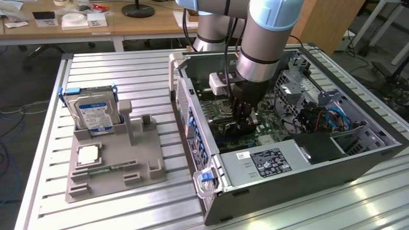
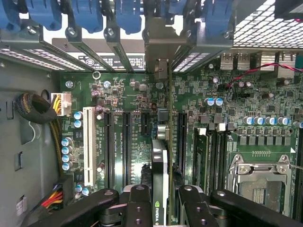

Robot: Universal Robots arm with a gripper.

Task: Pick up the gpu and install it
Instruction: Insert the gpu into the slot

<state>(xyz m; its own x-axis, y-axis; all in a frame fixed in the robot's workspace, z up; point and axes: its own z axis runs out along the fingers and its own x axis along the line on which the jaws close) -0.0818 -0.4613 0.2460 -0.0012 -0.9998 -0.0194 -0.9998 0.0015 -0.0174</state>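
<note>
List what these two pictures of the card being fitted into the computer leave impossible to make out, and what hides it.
- Exterior view: the gpu lies behind the gripper and arm.
- Wrist view: the card's lower edge is edge-on, so whether it is seated in a slot cannot be told.
- Exterior view: print on the hard drive label is too small.

The arm (image 1: 259,45) is a thick grey metal tube with light blue caps at its joints and a black ring low on the tube. A black cable runs along it. The gripper (image 1: 244,125) is black, and its linkage bars carry round silver screws.
</note>
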